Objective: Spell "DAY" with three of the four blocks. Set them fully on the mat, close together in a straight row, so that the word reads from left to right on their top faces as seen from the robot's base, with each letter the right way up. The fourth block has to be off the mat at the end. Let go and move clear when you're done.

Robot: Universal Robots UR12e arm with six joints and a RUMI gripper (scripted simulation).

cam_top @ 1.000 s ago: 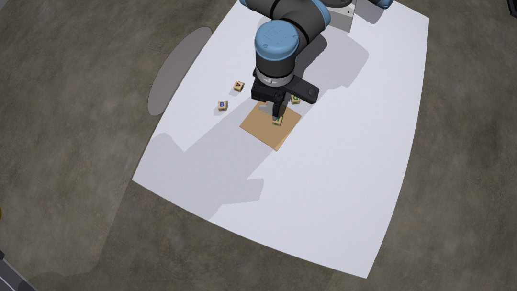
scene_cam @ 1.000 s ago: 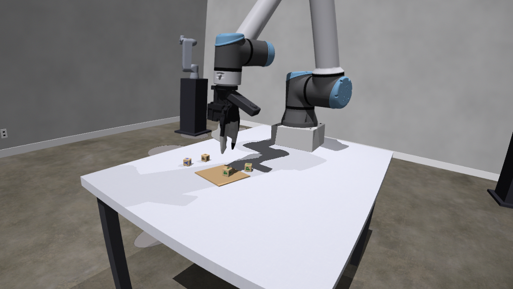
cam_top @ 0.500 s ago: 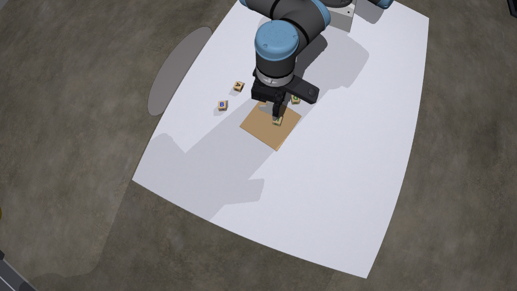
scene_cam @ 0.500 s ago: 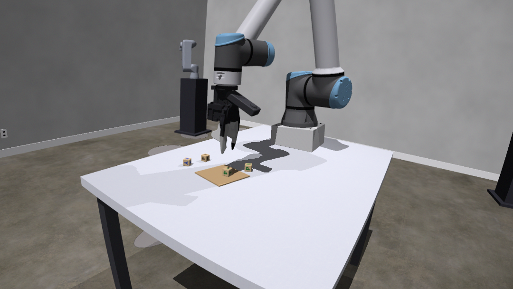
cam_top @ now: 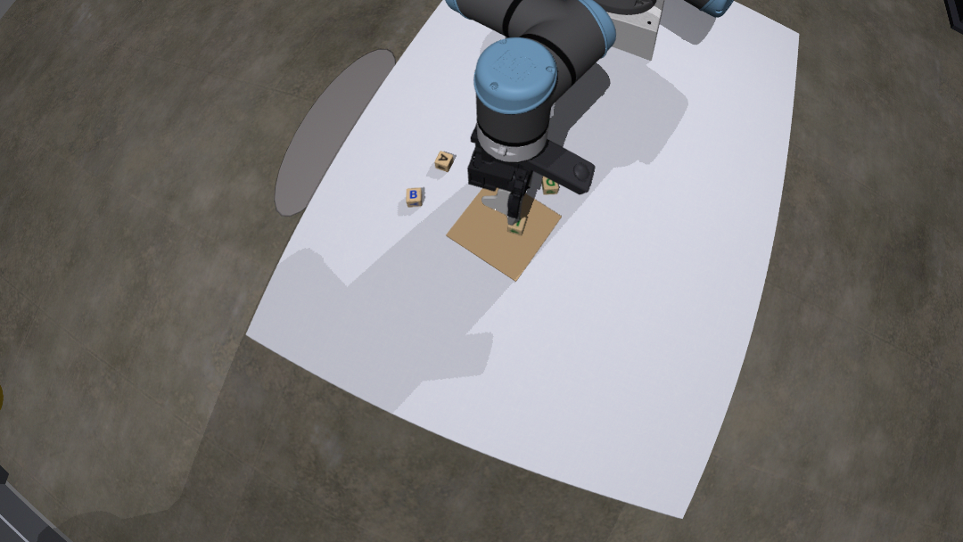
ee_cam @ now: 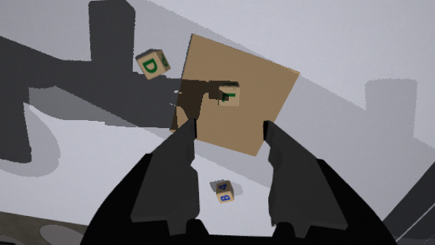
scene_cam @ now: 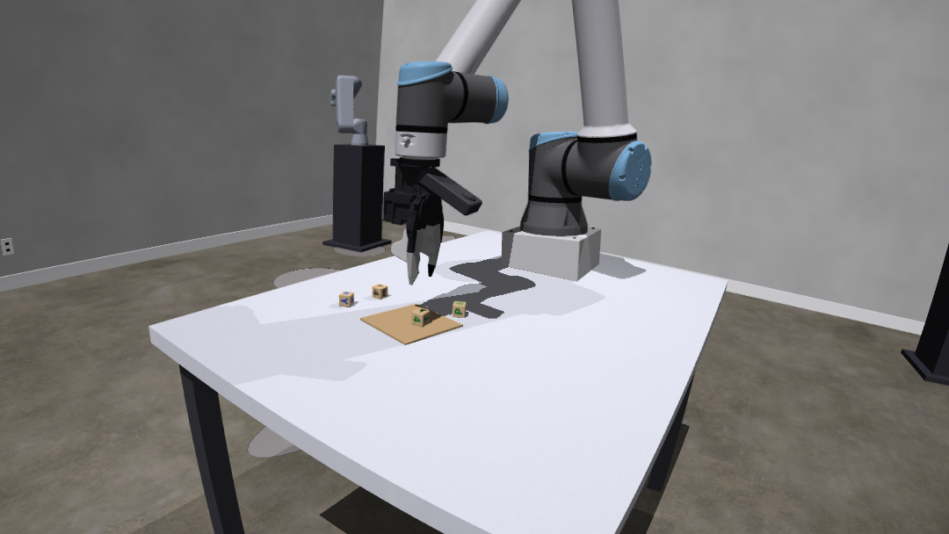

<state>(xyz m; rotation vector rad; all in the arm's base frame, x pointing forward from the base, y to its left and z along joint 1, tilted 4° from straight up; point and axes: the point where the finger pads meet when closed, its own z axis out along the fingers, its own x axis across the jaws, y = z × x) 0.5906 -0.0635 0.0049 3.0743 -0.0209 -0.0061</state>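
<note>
A broad white rectangular table (cam_top: 606, 336) (scene_cam: 497, 398) (ee_cam: 101, 149) stood beneath the grey, black and blue jointed arm (cam_top: 515, 101) (scene_cam: 600, 66), whose black two-jaw gripper (cam_top: 514, 217) (scene_cam: 421, 275) (ee_cam: 229, 121) hung above it, partly open and holding nothing. On the flat tan square mat (cam_top: 485, 235) (scene_cam: 391, 321) (ee_cam: 262, 80) sat a small wooden cube with green letters (cam_top: 516, 227) (scene_cam: 420, 317) (ee_cam: 229, 96), its top letter partly shaded. Off the mat lay three more: the wooden cube with a green D (cam_top: 550, 184) (scene_cam: 459, 308) (ee_cam: 153, 64) near one edge, and, farther out on another side, the wooden cube with a black A (cam_top: 443, 160) (scene_cam: 379, 291) and the wooden cube with a blue B (cam_top: 414, 197) (scene_cam: 345, 299) (ee_cam: 225, 192).
</note>
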